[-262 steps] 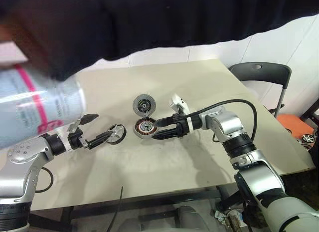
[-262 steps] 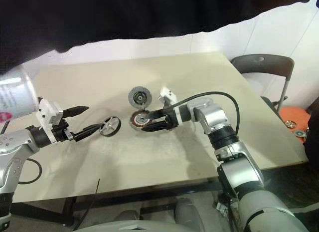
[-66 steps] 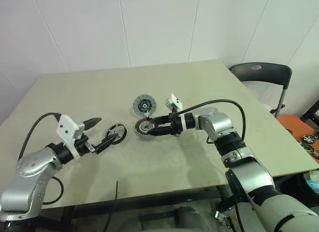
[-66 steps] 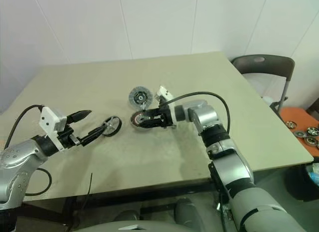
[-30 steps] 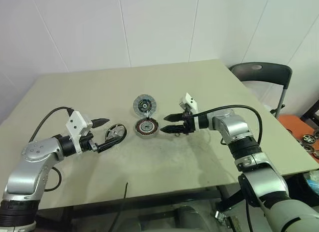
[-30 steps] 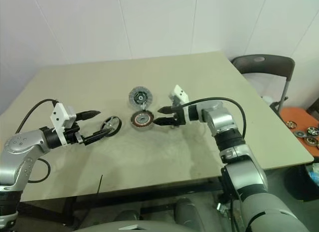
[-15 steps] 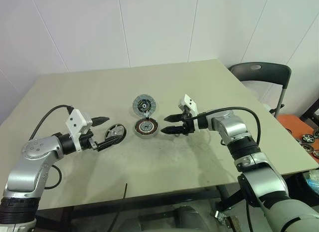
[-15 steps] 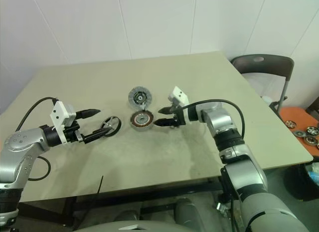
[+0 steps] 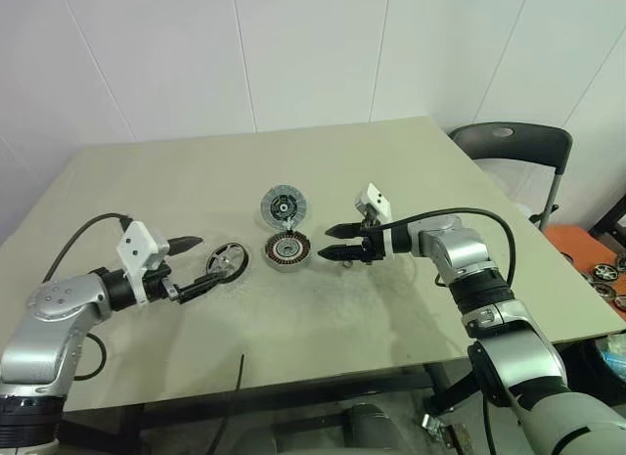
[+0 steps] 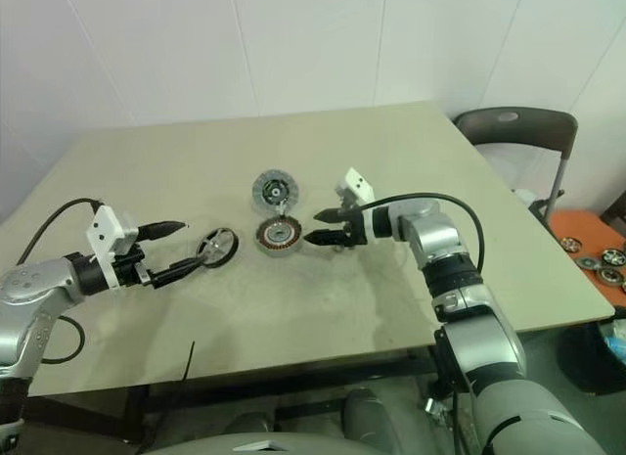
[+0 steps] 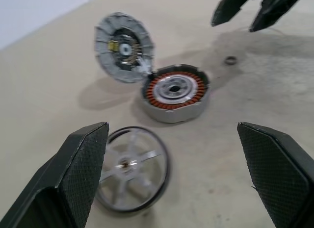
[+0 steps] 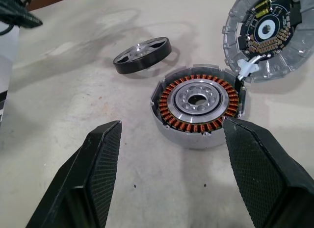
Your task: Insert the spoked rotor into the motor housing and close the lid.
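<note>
The spoked rotor (image 9: 227, 259), a black ring with pale spokes, lies tilted on the table left of the motor housing (image 9: 287, 248). The housing shows copper windings around a pale hub (image 12: 200, 103). Just behind the housing, the lid (image 9: 282, 205) is tilted open with its circuit side showing, touching the rim. My left gripper (image 9: 207, 259) is open, its fingertips just left of the rotor (image 11: 130, 169) and not touching it. My right gripper (image 9: 328, 242) is open just right of the housing, holding nothing.
A tiny dark ring (image 11: 230, 60) lies on the beige table (image 9: 391, 308) near the right gripper. A grey chair (image 9: 509, 142) stands past the table's right edge. A black cable (image 9: 235, 377) hangs at the front edge.
My left arm has drawn back a little to the left, away from the rotor. The right gripper has stayed open beside the housing, almost still. Rotor, housing and lid have not moved.
</note>
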Robot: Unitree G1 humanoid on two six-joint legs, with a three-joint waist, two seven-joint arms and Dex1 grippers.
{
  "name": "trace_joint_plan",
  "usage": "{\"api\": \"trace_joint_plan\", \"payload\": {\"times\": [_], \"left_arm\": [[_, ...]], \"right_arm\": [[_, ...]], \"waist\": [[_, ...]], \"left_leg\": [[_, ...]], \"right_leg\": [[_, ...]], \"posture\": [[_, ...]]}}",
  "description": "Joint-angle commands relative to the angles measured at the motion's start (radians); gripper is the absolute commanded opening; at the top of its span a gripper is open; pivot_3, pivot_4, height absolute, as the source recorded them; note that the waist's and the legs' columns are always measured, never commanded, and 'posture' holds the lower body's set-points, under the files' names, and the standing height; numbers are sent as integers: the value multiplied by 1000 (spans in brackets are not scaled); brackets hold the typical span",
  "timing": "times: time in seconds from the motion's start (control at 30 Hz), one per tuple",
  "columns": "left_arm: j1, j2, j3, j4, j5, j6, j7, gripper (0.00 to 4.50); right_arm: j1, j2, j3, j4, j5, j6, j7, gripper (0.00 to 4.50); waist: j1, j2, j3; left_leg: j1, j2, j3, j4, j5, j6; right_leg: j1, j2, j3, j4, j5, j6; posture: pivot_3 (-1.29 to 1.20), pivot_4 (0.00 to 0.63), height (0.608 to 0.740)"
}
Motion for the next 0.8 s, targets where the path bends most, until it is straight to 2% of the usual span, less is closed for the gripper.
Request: {"api": "trace_joint_plan", "payload": {"times": [0.03,0.8], "left_arm": [[-24,16,47,1,-6,-18,8,4457],[-65,-2,3,35,13,-36,4,4457]], "right_arm": [[-33,7,-16,-4,7,-18,-5,3436],[-65,14,-20,144,-51,-144,-93,3436]], "waist": [[-1,0,0],[-3,0,0]], "left_leg": [[0,0,0,0,0,0],[0,0,0,0,0,0]], "right_leg": [[0,0,0,0,0,0],[0,0,0,0,1,0]], "posture": [[0,0,740],[0,0,740]]}}
